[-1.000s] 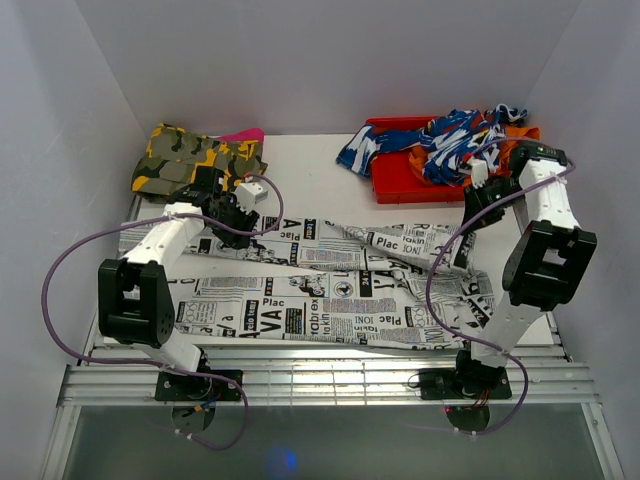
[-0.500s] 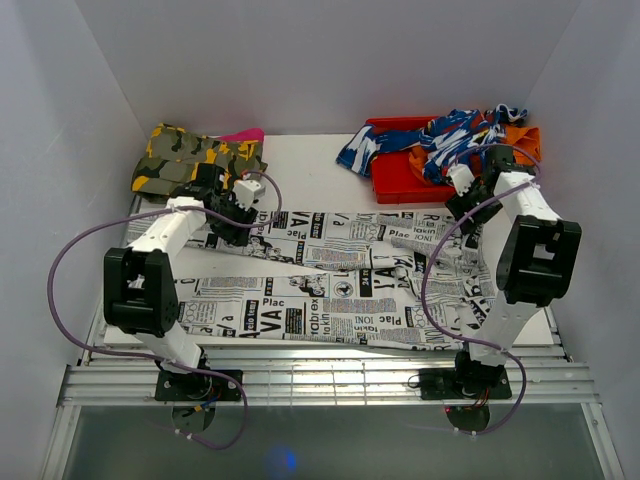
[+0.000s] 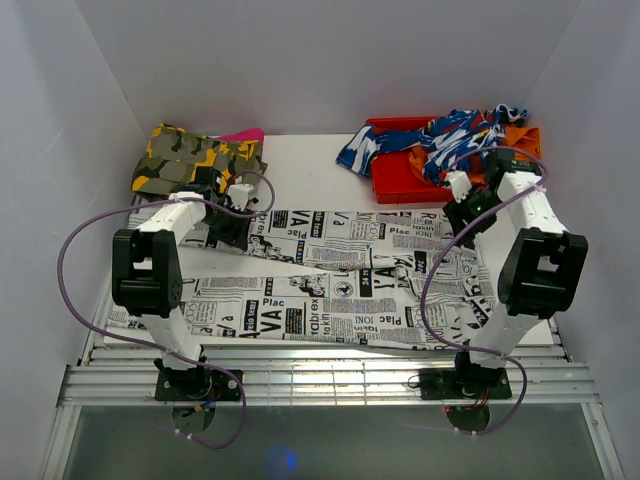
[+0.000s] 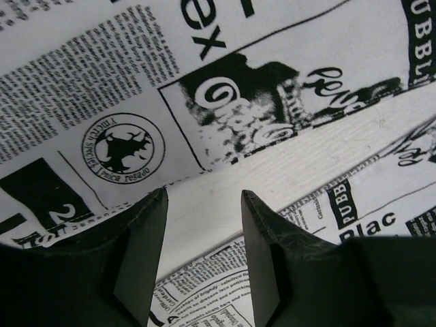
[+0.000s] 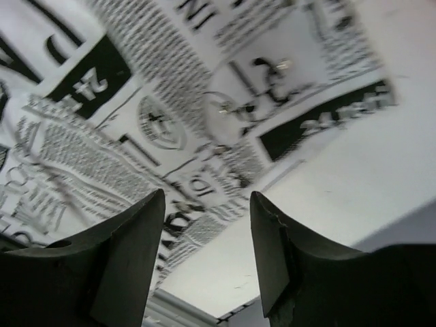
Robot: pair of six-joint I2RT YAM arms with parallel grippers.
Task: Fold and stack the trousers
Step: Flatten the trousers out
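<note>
Now that the newspaper trousers [image 3: 330, 320] lie flatter, left fingers [image 4: 136, 259] and right fingers [image 5: 122, 259] are spread, empty, ready to fold.

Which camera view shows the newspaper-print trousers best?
The top external view: the trousers lie spread across the table, both legs and nearly the whole outline visible, only small parts hidden. The left wrist view shows only a close-up patch of print; the right wrist view, a blurred patch near the cloth's edge.

Jaws parted on left tool [image 4: 204, 199], likewise right tool [image 5: 207, 199], both held low
</note>
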